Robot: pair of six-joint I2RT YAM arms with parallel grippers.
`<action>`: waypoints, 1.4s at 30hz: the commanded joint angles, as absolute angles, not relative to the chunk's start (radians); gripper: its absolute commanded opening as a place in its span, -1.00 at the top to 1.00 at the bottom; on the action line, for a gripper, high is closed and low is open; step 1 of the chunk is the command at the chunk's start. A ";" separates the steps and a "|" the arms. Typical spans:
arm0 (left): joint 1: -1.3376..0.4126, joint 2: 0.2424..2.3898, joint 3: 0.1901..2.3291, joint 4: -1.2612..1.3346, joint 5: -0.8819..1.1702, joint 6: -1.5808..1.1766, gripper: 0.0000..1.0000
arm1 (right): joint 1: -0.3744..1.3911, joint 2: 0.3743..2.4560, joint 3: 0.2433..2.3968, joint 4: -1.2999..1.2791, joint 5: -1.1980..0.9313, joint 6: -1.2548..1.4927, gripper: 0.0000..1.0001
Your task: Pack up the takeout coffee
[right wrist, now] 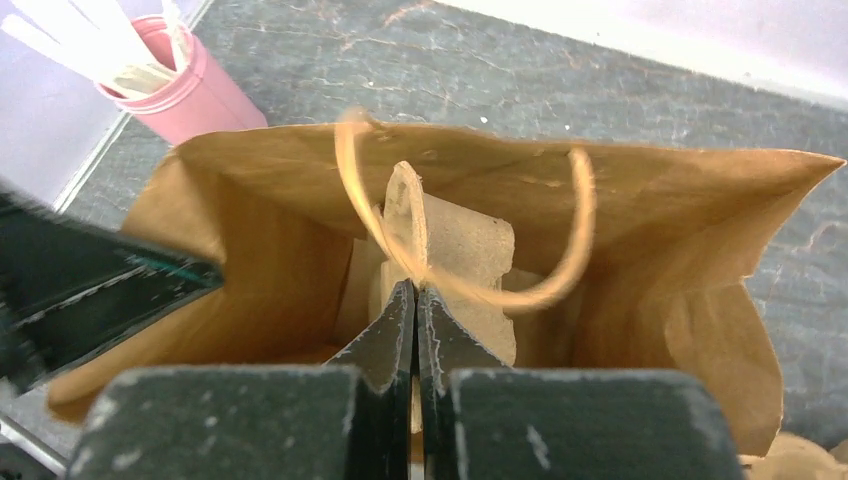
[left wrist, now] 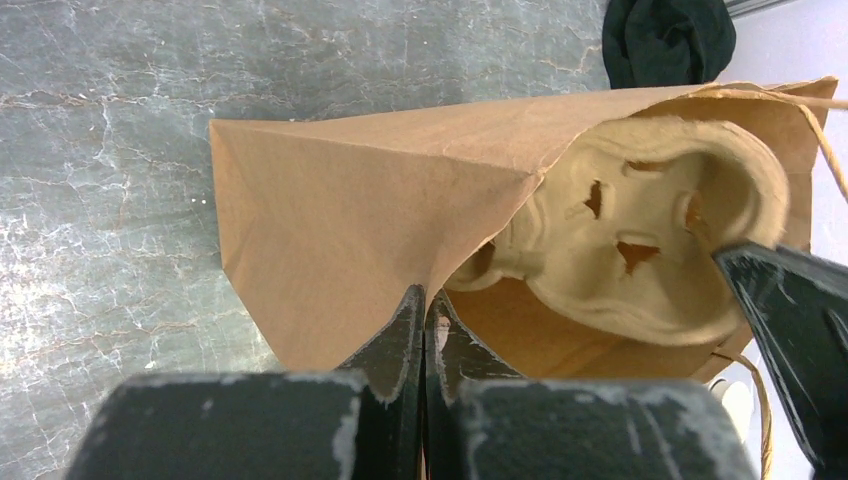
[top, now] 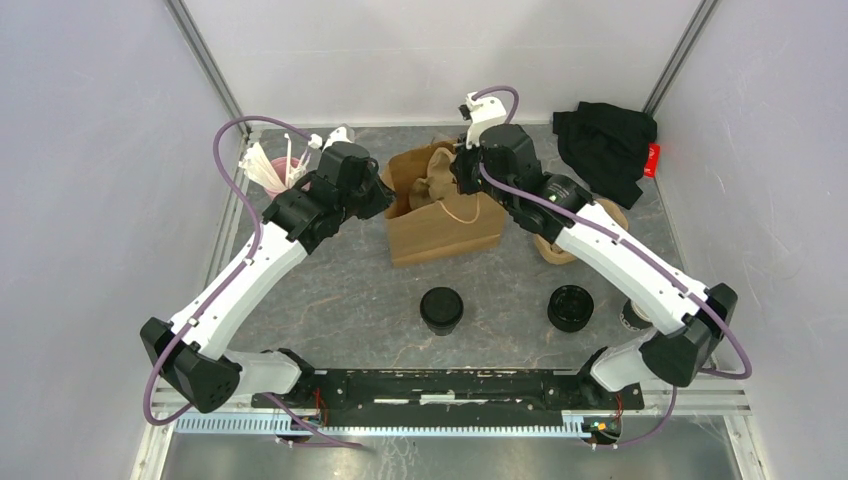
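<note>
the coffee (top: 441, 308) stands upright on the table (top: 340, 290), between my two arm bases and the paper bag (top: 445, 235), out in the open and well apart from both of my pincers; its long axis runs straight up and down, the black dome lid pointing up at the overhead camera and the dark cup below it. a stack of lids (top: 570, 308) sits off to its right, apart from it

my left pincer (left wrist: 422, 305) has its fingers pressed together on the rim of the paper bag, at the fold where the bag's mouth begins. the bag stands upright with its mouth gaping, and a pulp cup tray (left wrist: 640, 250) sits inside it, tilted, its cut-outs facing my left wrist camera

my right pincer (right wrist: 415, 295) is clamped on the bag's string handle (right wrist: 588, 215) at the low point of its loop, at the opposite side of the mouth. an edge of the tray rises right behind my fingertips; i cannot tell whether it is pinched too

a pink cup (right wrist: 195, 95) of pale sticks stands beyond the bag's far left corner
</note>
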State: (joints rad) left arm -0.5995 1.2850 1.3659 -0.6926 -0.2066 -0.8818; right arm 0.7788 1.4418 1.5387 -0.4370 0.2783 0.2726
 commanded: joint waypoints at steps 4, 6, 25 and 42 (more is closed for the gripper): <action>-0.597 1.313 1.388 -0.700 -0.175 -0.922 0.96 | 0.693 1.502 1.582 -0.455 0.166 0.387 1.00; -0.597 1.319 1.385 -0.700 -0.156 -0.927 0.96 | 0.686 1.520 1.598 -0.469 0.160 0.386 1.00; -0.597 1.328 1.362 -0.699 -0.185 -0.960 0.96 | 0.609 1.617 1.566 -0.422 0.004 0.431 1.00; -0.597 1.336 1.377 -0.711 -0.198 -0.950 0.96 | 0.609 1.654 1.630 -0.499 0.041 0.421 0.76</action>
